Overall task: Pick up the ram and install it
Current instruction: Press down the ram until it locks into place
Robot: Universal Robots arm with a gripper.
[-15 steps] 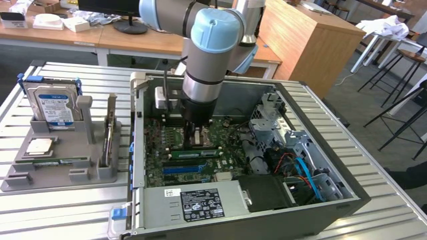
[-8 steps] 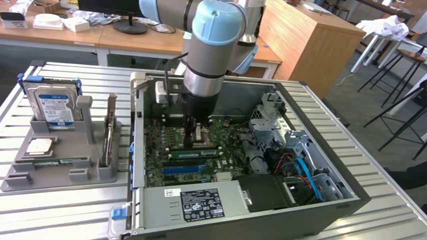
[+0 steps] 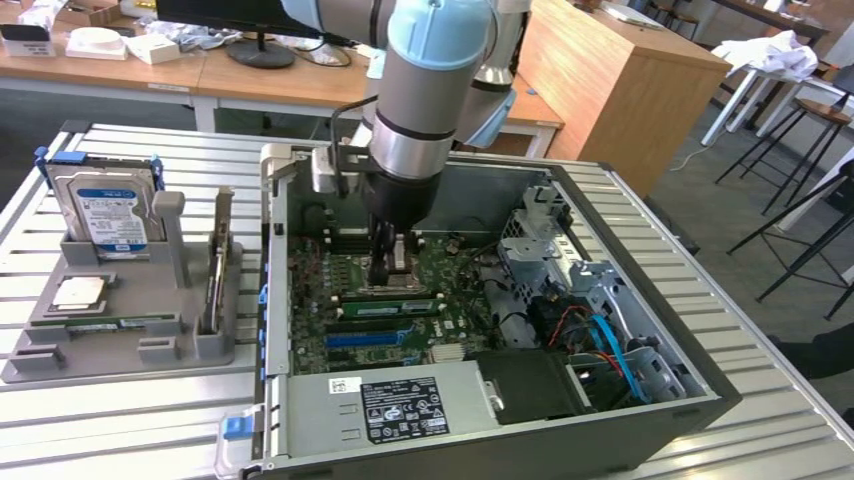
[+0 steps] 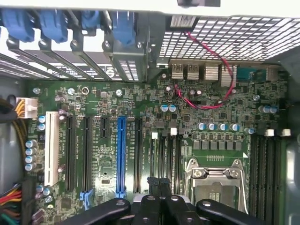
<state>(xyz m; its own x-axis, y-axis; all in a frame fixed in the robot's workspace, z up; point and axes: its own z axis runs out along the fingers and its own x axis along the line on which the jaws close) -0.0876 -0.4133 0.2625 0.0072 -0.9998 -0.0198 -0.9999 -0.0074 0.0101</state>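
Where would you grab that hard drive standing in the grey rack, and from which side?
Probably by its top edge, from straight above, pinching across its thin width. The hard drive stands upright in the grey rack, its lower part sunk in a slot, so only the upper part is free.

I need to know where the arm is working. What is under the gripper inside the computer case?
Under the gripper lies the green motherboard, near the processor socket and black slots. The spot directly beneath its fingers is covered.

Computer cases (image 3: 641,400): one, open
Hard drives (image 3: 107,210): one, standing in the grey holder (image 3: 120,335)
Robot arms (image 3: 427,90): one
Blue motherboard slots (image 4: 120,157): one
White motherboard slots (image 4: 52,147): one
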